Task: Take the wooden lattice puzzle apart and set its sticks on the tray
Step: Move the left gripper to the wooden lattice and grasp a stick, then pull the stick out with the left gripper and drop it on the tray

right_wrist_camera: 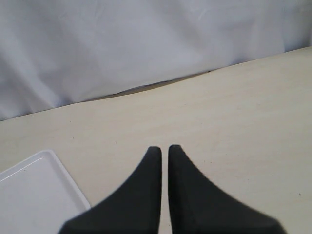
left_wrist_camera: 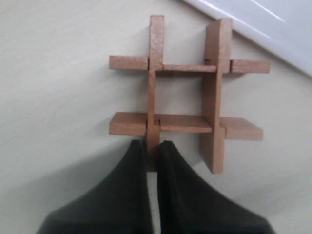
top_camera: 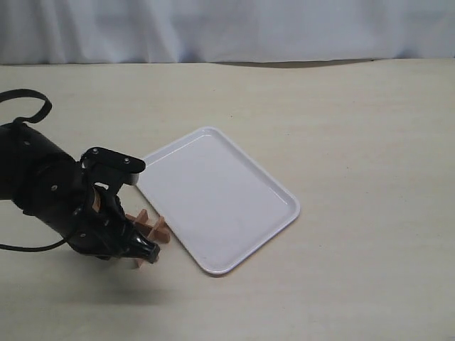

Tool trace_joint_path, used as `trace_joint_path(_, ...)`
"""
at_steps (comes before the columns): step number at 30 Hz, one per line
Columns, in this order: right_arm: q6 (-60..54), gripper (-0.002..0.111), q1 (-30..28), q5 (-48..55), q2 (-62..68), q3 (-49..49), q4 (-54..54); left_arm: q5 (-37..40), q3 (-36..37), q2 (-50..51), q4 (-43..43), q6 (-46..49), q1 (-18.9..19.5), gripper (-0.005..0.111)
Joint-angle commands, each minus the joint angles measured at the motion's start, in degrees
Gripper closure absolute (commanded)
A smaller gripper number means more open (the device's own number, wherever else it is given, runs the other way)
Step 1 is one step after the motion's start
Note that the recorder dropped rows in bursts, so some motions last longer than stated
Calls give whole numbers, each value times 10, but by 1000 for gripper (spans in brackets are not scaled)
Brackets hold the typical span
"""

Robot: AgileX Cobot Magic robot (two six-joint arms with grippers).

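Note:
The wooden lattice puzzle (left_wrist_camera: 187, 97) is whole, its four reddish-brown sticks crossed in a hash shape on the table beside the tray's corner. My left gripper (left_wrist_camera: 153, 146) is shut on the end of one thin stick (left_wrist_camera: 155, 63) of the puzzle. In the exterior view the puzzle (top_camera: 154, 229) peeks out from behind the left gripper (top_camera: 142, 250), just left of the white tray (top_camera: 186, 144). The tray holds nothing. My right gripper (right_wrist_camera: 164, 150) is shut on nothing, above bare table, with a tray corner (right_wrist_camera: 44, 161) beside it; it does not show in the exterior view.
A white curtain (top_camera: 227, 28) hangs behind the table's far edge. The black left arm (top_camera: 43, 192) and its cable (top_camera: 28, 99) fill the left of the scene. Beige tabletop (top_camera: 355, 142) lies to the right of the tray.

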Motion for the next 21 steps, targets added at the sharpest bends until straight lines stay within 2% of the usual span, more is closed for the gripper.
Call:
trace_joint_path(1, 0, 104, 2, 0, -2, 2, -4, 6, 2, 1, 3, -2, -4, 107)
trace_joint_path(5, 0, 104, 2, 0, -2, 2, -4, 15, -2, -6, 7, -1, -4, 107)
trace_joint_path(16, 0, 104, 2, 0, -2, 2, -4, 152, -92, -102, 44, 9, -4, 107)
trace_joint_path(19, 0, 104, 2, 0, -2, 2, -4, 134, -118, -116, 44, 10, -4, 107)
trace_joint_path(21, 0, 104, 2, 0, -2, 2, -4, 86, -127, -117, 44, 10, -4, 107)
